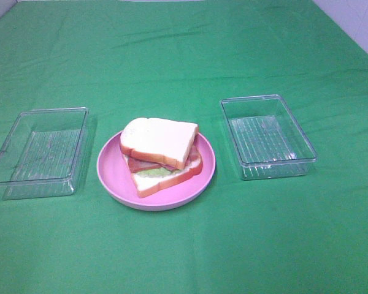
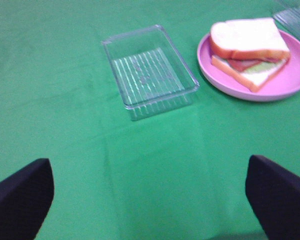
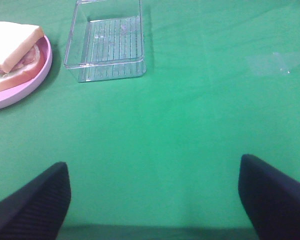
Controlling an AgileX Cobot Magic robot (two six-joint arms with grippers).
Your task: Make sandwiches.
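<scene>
The sandwich (image 1: 161,153) is a stack of two white bread slices with orange-brown crust, with bacon and lettuce showing between them. It sits on a round pink plate (image 1: 110,171) in the middle of the green cloth. It also shows in the left wrist view (image 2: 250,47) and the right wrist view (image 3: 12,50). Neither arm appears in the exterior high view. My left gripper (image 2: 150,200) is open and empty, well back from the plate. My right gripper (image 3: 155,200) is open and empty over bare cloth.
A clear plastic tray (image 1: 40,151) stands left of the plate and shows in the left wrist view (image 2: 150,70). A second clear tray (image 1: 267,136) stands right of the plate and shows in the right wrist view (image 3: 107,42). Both trays hold nothing.
</scene>
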